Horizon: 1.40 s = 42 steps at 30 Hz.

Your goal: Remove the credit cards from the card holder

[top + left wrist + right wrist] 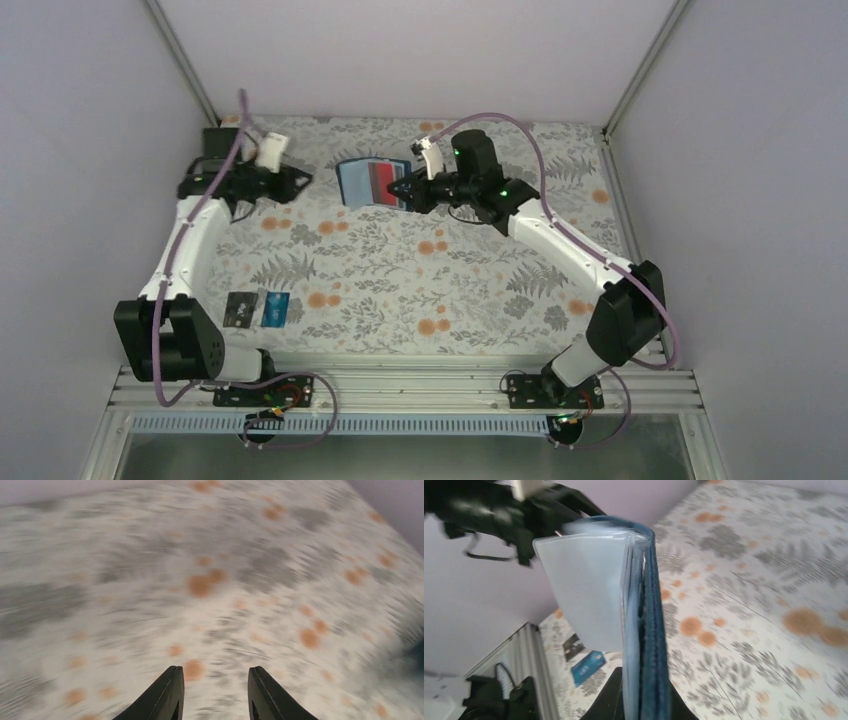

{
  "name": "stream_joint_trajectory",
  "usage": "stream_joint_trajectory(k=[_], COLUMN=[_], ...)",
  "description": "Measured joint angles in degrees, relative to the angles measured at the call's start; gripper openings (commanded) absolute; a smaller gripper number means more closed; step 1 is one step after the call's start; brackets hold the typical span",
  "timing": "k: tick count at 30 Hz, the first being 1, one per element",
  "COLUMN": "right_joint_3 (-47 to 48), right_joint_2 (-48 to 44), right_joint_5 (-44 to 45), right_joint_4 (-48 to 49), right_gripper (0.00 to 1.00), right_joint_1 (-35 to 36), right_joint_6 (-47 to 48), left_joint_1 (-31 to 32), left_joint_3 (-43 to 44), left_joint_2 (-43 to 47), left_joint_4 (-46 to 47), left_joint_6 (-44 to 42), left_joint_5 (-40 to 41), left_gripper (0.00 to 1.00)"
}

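Your right gripper (400, 189) is pinching the holder (654, 630); your left gripper (215, 672) is hanging spread, empty. Tilting could be letting the red card (383, 180) slide out.

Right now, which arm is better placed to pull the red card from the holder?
Left. The left pincer is empty, jaws apart, beside the card holder, where the red card shows. The right pincer is shut on that holder.

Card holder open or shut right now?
Open: card holder spread in top view, red card showing inside; right gripper shut on its edge.
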<state>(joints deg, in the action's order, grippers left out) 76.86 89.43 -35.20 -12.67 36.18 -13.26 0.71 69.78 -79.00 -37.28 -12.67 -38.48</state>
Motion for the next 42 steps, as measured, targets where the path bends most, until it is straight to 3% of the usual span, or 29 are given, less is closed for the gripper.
stream_joint_trajectory(k=[4,9,14,17,20,23,35,42], right_joint_3=[0.61,2.86,7.78,9.99,10.14,10.12,5.40,2.08], right_joint_2=[0.09,2.29,6.95,9.77,10.73,10.51,4.70,1.42], right_joint_5=[8.13,16.65,23.21,24.33,22.45,19.82,3.54,-6.51], right_joint_4=[-6.03,-11.26,-14.73,-15.52,-15.69,-15.13,-7.50,-1.84], right_gripper=[0.04,0.04,0.04,0.04,0.04,0.04,0.04,0.04], right_joint_1=[-0.79,-0.17,2.10,3.63,4.44,4.55,2.84,1.95], right_joint_6=[-2.21,-4.44,-5.64,-5.75,-5.77,-5.75,-3.89,-3.17], left_joint_1=[-7.23,-4.96,7.21,13.86,15.65,14.99,9.70,7.15], left_joint_3=[1.68,3.23,4.72,5.25,6.10,6.16,4.28,3.02], left_joint_2=[-0.07,1.57,2.54,1.73,-0.61,-3.56,-3.17,0.92], left_joint_4=[1.88,1.42,-1.03,-2.60,-3.17,-3.15,-2.36,-3.04], left_joint_6=[1.36,0.39,-3.89,-5.05,-4.92,-4.37,-3.19,-4.90], left_joint_5=[6.03,5.25,0.04,-6.27,-10.19,-11.78,-12.63,-18.32], left_gripper=[0.43,0.39,0.38,0.29,0.19,0.17,0.18,0.25])
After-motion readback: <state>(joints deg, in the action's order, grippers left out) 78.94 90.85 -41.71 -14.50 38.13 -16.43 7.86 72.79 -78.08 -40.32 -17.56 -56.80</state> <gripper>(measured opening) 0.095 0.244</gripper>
